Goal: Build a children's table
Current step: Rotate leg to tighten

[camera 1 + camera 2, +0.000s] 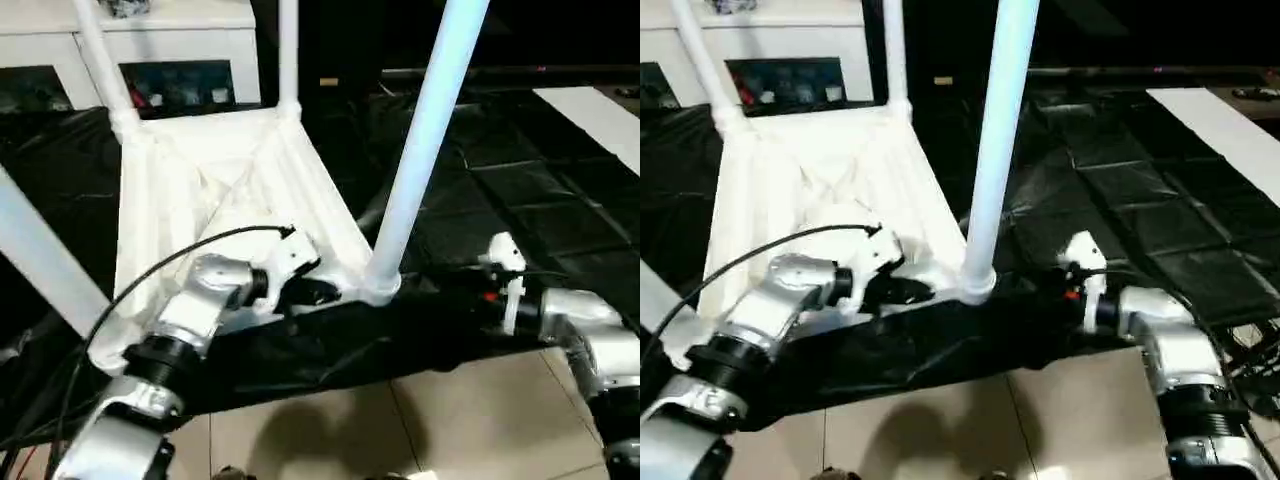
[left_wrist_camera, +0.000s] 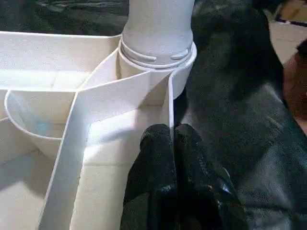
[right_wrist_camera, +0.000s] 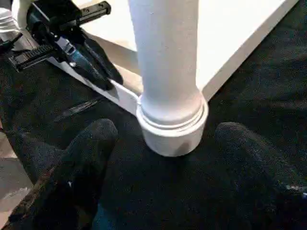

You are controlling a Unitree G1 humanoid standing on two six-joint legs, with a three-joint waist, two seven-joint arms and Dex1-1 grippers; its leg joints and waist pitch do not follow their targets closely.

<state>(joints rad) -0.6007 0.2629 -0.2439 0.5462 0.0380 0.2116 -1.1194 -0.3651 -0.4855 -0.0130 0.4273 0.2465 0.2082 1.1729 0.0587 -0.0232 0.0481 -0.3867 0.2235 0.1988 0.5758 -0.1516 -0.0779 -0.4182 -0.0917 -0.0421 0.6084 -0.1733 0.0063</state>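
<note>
We see a black sheet (image 1: 480,200) covering the worktop, a white cabinet (image 1: 170,50) behind the sheet, and pale floor tiles (image 1: 400,430) before it.

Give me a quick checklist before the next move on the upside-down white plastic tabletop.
1. Near-right white tube leg upright in its round corner socket: ok.
2. Leg fully seated: cannot tell.
3. Right gripper open, apart from that leg: ok.
4. Left gripper shut, fingertips at the white ribbed tabletop wall by the socket: ok.
5. Two far legs standing in their sockets: ok.
6. Fourth leg seated: cannot tell.
</note>
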